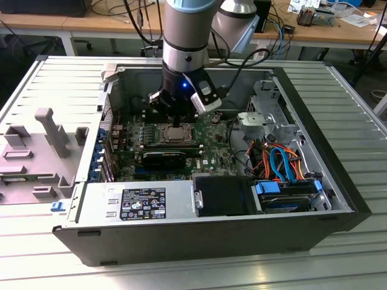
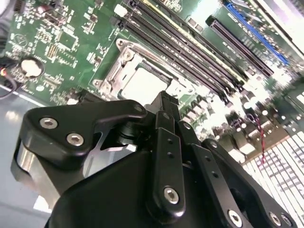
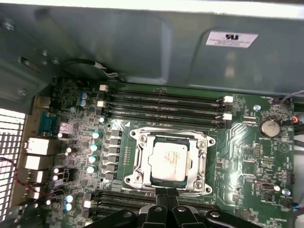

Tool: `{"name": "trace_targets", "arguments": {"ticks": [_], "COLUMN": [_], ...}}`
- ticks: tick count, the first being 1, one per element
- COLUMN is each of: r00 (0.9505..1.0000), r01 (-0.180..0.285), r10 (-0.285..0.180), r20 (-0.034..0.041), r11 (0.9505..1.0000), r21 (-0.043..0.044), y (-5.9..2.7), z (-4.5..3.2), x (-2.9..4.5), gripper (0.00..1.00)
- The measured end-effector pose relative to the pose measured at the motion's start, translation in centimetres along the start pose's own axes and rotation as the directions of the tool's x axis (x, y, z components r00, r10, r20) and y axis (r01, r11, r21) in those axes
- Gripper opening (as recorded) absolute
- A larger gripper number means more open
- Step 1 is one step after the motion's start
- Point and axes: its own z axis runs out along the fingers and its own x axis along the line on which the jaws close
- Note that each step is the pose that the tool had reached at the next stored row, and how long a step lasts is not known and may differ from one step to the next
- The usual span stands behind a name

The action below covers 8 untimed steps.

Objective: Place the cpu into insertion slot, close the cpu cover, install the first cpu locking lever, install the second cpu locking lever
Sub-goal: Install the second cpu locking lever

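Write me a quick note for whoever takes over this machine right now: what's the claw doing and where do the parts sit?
Black gripper: fingers together, holding nothing, over the socket.
Small square silver-topped cpu: lying in the silver-rimmed insertion slot on the green motherboard.
Thin silver frame cpu cover: appears down around the chip.
Done: chip placed, cover seemingly closed.
Left: whether the locking levers are latched cannot be told.

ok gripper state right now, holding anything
gripper: shut, holding nothing, tips at the edge of the cpu cover, which lies down over the cpu.
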Motion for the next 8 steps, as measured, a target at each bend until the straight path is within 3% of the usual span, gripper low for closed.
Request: {"name": "trace_targets", "arguments": {"ticks": [2, 3, 8], "r00": [1.0000, 1.0000, 1.0000], "r01": [0.000, 0.000, 0.000], "r10": [0.000, 0.000, 0.000], "r20": [0.0000, 0.0000, -0.0001], "r11": [1.0000, 1.0000, 1.0000], "r21": [-0.0001, 0.0001, 0.0000], "y": [0.12, 0.25, 0.26], "z": [-1.07, -2.30, -2.35], "x": [0.05, 0.11, 0.11], "gripper": [0.11, 0.11, 0.11]}}
